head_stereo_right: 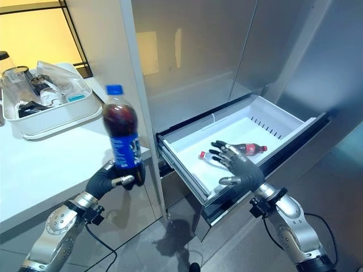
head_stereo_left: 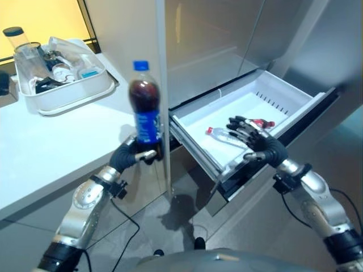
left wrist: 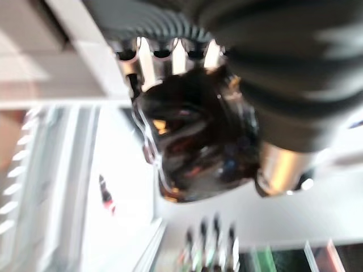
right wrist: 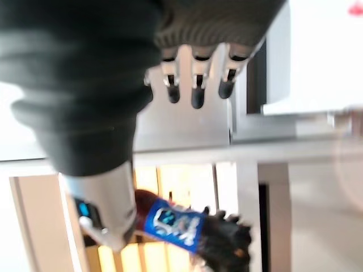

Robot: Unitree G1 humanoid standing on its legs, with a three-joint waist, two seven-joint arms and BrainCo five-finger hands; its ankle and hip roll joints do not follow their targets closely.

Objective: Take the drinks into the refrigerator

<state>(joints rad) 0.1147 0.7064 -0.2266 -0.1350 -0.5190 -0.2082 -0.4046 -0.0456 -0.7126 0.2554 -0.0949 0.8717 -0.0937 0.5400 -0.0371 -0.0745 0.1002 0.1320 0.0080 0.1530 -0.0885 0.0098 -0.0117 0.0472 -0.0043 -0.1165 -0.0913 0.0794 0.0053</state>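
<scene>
The left hand [head_stereo_right: 108,180] is clenched round the base of a cola bottle [head_stereo_right: 122,136], holding it upright in the air just off the counter's [head_stereo_left: 51,153] front edge, beside the open drawer [head_stereo_left: 249,107] of the refrigerator [head_stereo_right: 238,45]. The right hand [head_stereo_right: 241,167] hovers with fingers spread and released over the drawer's front edge, grasping nothing.

The step in hand looks like the carry: the cola is lifted but not yet over the drawer. The next move probably calls for bringing the bottle to the right hand, which takes hold of it before the left lets go. The right hand sits over the drawer's front area, so it may need to come across to meet the bottle.

By count: one cola in the left hand; two bottles lying in the drawer near its front edge, a clear one [head_stereo_left: 218,134] and a red-labelled one [head_stereo_right: 249,149] towards the right side. One white tray [head_stereo_left: 74,88] of oddments stands at the counter's far-left corner.
</scene>
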